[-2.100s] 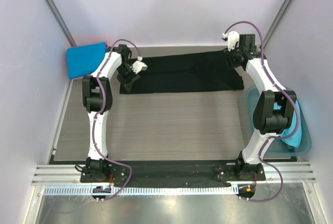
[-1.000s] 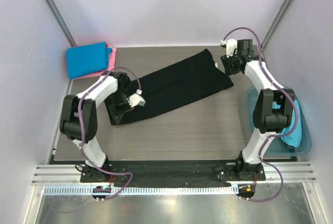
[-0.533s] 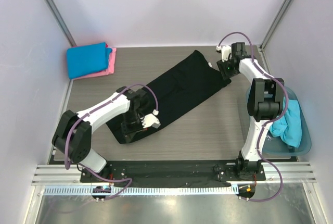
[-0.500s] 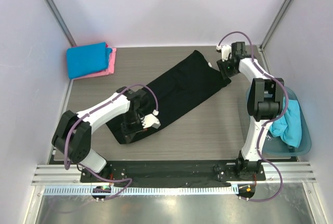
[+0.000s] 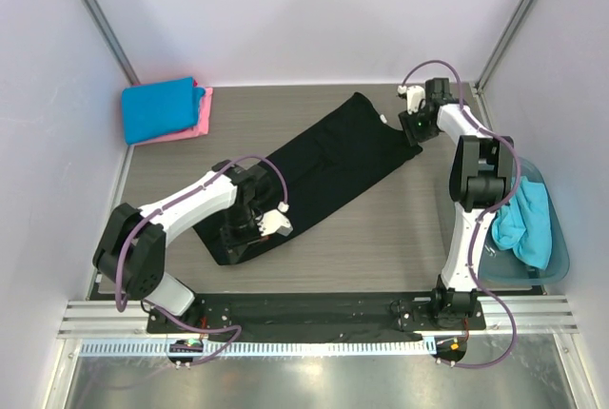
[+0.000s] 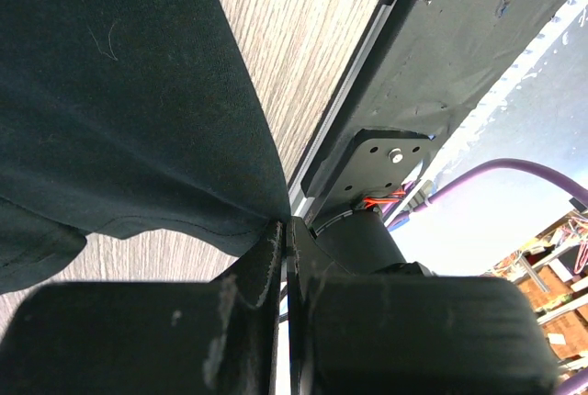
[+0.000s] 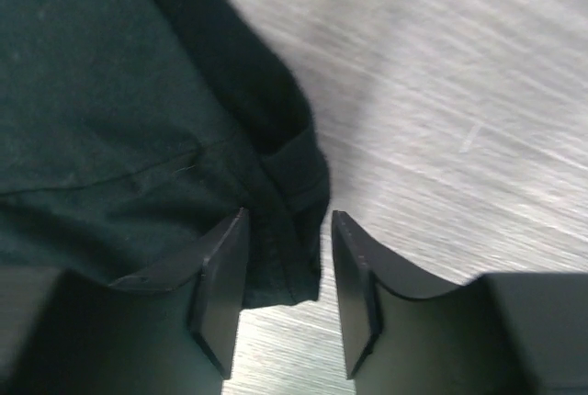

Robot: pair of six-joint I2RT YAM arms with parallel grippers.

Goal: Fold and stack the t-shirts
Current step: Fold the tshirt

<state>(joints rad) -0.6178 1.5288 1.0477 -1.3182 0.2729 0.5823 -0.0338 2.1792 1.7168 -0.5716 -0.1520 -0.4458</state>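
A large black t-shirt [image 5: 324, 166] lies stretched diagonally across the table, from near left to far right. My left gripper [image 5: 243, 235] is shut on its near-left end; in the left wrist view the jaws [image 6: 287, 225] pinch the edge of the black cloth [image 6: 119, 92]. My right gripper [image 5: 411, 133] is at the shirt's far-right corner. It is open, with the folded corner of black cloth [image 7: 110, 92] lying between its fingers [image 7: 288, 230]. A folded bright blue t-shirt [image 5: 157, 109] rests on a pink one [image 5: 203, 109] at the far left. A turquoise t-shirt [image 5: 528, 223] sits in the tub.
The translucent teal tub [image 5: 561, 262] stands off the table's right edge beside the right arm. Grey walls close in the back and sides. A metal rail [image 5: 314, 319] with the arm bases runs along the near edge. Bare wood table [image 5: 381, 238] shows near the right.
Over the last two seconds the left gripper dragged its end of the black shirt toward the near edge, turning the shirt diagonal. The right arm came down to the far-right corner.
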